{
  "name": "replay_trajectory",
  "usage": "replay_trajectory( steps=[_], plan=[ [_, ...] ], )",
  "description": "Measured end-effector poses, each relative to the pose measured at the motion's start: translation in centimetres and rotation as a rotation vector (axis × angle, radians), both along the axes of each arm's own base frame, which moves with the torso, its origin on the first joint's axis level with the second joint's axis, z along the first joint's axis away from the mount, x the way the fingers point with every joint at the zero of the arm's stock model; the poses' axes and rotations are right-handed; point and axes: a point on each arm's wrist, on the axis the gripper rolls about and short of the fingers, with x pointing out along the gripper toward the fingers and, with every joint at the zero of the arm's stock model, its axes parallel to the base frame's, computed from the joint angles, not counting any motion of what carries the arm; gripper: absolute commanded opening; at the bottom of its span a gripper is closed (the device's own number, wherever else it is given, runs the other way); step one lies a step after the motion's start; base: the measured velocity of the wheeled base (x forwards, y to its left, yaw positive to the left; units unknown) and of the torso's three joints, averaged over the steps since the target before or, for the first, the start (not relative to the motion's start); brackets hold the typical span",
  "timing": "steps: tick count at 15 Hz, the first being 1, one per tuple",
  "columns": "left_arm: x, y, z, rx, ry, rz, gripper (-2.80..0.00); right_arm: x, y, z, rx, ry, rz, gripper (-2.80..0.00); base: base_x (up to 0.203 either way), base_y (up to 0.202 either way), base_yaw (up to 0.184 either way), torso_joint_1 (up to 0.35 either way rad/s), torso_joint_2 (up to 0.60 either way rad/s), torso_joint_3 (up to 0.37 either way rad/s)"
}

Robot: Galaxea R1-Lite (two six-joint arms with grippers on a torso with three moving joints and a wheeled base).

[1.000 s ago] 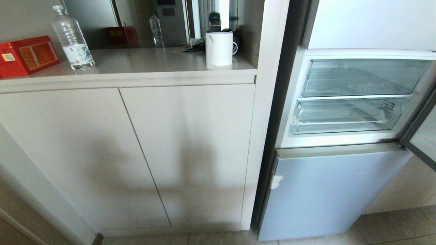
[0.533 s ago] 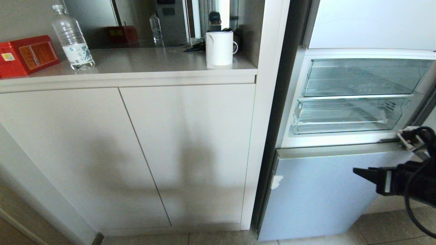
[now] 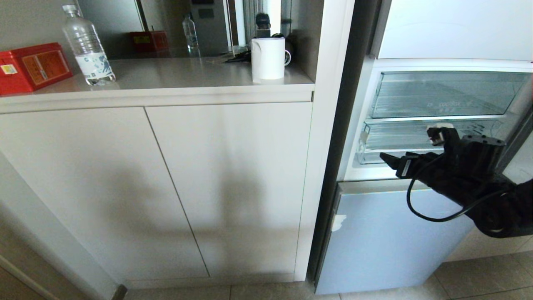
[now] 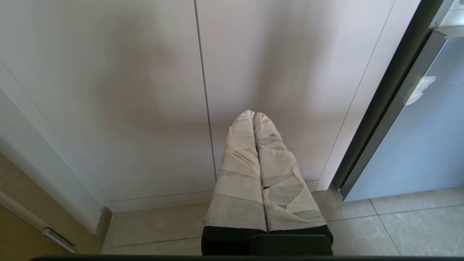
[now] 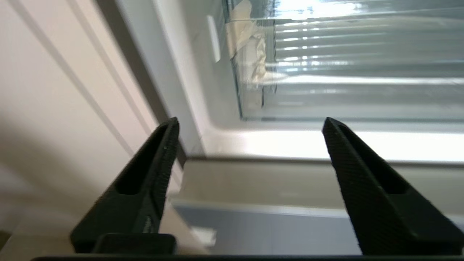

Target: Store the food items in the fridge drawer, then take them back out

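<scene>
The fridge drawer [image 3: 387, 139], shallow, clear and with a white strip along its front, sits shut in the open fridge compartment; the right wrist view shows its ribbed clear front [image 5: 344, 72]. My right gripper [image 3: 391, 160] hovers just in front of its lower edge, and the wrist view shows the gripper [image 5: 250, 121] open with nothing between its black fingers. My left gripper [image 4: 253, 114], wrapped in pale tape, is shut and empty, parked low and facing the cabinet doors. The food items are out of view.
A taller clear drawer [image 3: 441, 93] sits above the shallow one. The grey-blue lower fridge door [image 3: 395, 233] is closed below. The open fridge door [image 3: 516, 141] stands at the right edge. On the counter stand a white mug [image 3: 268, 59], a water bottle [image 3: 87, 46] and a red box [image 3: 33, 66].
My right arm has come into the head view from the lower right and reached forward to the front of the shallow drawer. The left arm has not moved.
</scene>
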Motion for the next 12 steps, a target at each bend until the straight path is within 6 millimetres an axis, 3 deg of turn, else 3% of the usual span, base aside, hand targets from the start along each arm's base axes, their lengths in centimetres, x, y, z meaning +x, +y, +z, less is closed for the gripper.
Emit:
replay_trajectory(
  steps=[8, 12],
  plan=[
    [0.0, 0.0, 0.0, 0.0, 0.001, 0.0, -2.8, 6.1, 0.4, -1.2, -0.008, -0.072, -0.033, 0.0, 0.0, 0.0, 0.0, 0.0, 0.0, 0.0],
    [0.0, 0.0, 0.0, 0.0, 0.001, 0.0, -2.8, 8.1, 1.3, -1.8, -0.011, -0.091, -0.033, 0.0, 0.0, 0.0, 0.0, 0.0, 0.0, 0.0]
  ],
)
